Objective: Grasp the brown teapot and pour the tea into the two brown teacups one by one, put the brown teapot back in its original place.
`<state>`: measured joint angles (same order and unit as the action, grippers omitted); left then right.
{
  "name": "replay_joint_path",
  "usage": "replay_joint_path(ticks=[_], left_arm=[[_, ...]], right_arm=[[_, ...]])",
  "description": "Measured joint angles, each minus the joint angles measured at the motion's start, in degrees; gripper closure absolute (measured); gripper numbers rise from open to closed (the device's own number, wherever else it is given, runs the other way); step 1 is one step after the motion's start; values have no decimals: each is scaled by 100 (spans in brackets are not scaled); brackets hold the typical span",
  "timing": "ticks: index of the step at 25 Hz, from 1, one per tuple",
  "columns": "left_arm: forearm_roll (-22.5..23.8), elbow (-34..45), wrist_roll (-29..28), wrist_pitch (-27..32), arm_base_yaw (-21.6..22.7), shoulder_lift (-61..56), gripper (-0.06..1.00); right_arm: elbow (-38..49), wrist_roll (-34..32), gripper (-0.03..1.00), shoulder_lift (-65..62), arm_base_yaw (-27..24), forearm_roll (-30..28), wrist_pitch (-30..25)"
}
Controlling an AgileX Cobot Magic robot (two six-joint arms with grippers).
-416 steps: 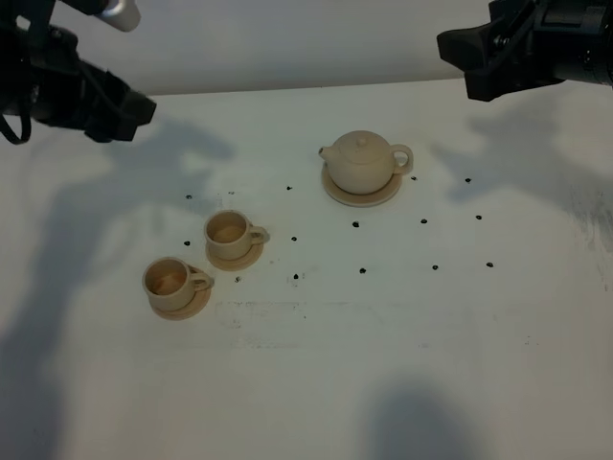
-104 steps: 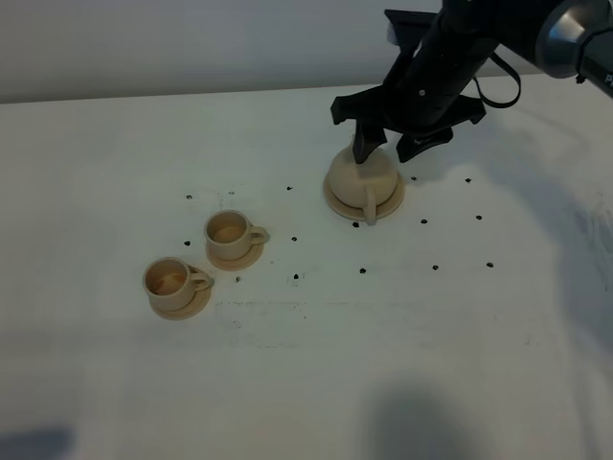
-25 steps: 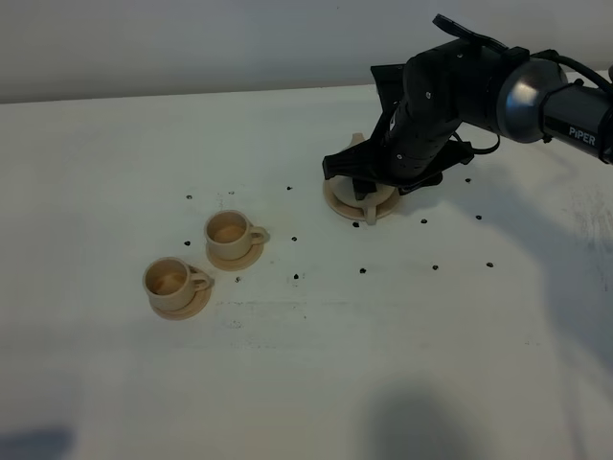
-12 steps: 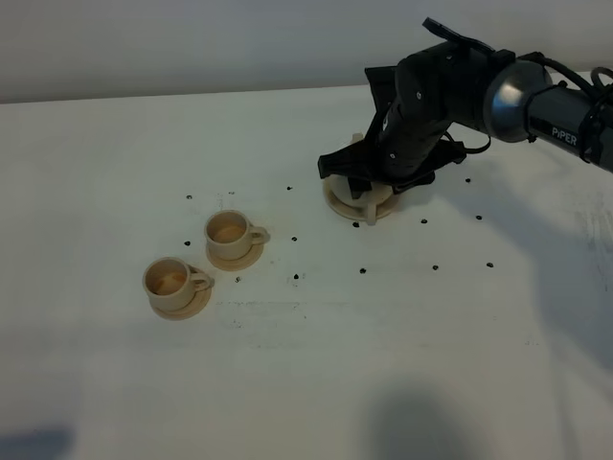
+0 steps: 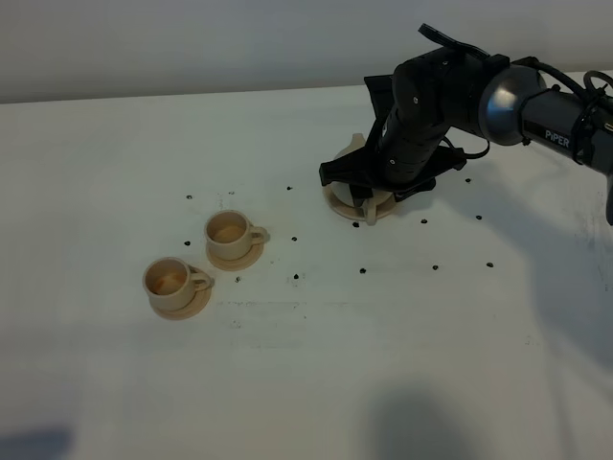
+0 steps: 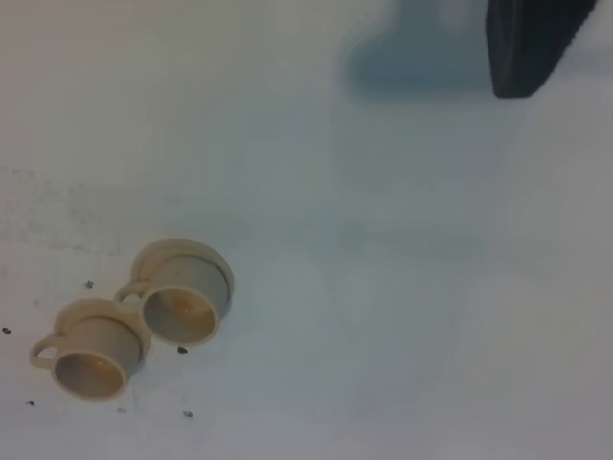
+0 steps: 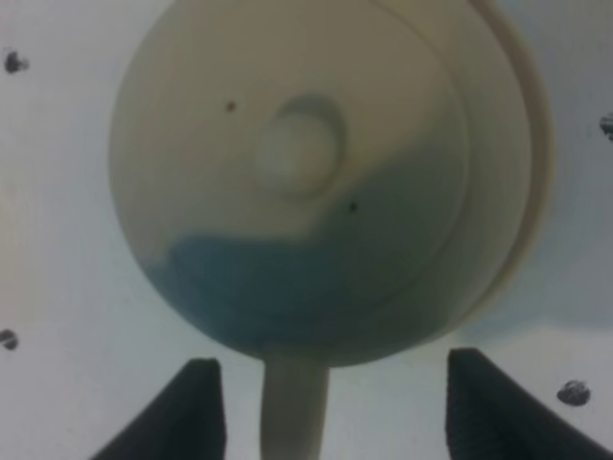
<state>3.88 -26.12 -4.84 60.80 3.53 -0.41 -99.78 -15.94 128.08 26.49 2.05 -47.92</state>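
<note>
The brown teapot (image 7: 306, 182) fills the right wrist view from above, standing on its round coaster (image 7: 538, 144), the original place. My right gripper (image 7: 335, 402) is open, with one dark finger (image 7: 194, 414) on each side of the loop handle (image 7: 293, 407) and a gap on both sides. From the high camera the right gripper (image 5: 370, 198) and arm cover most of the teapot (image 5: 357, 144); only the coaster (image 5: 337, 200) rim shows clearly. The two brown teacups (image 5: 230, 231) (image 5: 170, 279) sit on saucers at the left, also visible in the left wrist view (image 6: 182, 295) (image 6: 91, 356).
Small black dots (image 5: 435, 267) are scattered over the white table (image 5: 402, 345). A dark piece of my left gripper (image 6: 530, 43) shows at the edge of the left wrist view, high above the table; that arm is outside the high view.
My right arm has shifted slightly left and settled lower around the teapot. The teapot, the coaster and both cups have not moved.
</note>
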Motion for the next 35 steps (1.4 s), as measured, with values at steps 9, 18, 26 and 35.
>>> replay_joint_path(ticks=[9, 18, 26, 35], left_arm=[[0, 0, 0, 0, 0, 0, 51], [0, 0, 0, 0, 0, 0, 51], [0, 0, 0, 0, 0, 0, 51], [0, 0, 0, 0, 0, 0, 51]], right_arm=[[0, 0, 56, 0, 0, 0, 0], [0, 174, 87, 0, 5, 33, -28], [0, 439, 87, 0, 5, 33, -30], [-5, 469, 87, -5, 5, 33, -35]])
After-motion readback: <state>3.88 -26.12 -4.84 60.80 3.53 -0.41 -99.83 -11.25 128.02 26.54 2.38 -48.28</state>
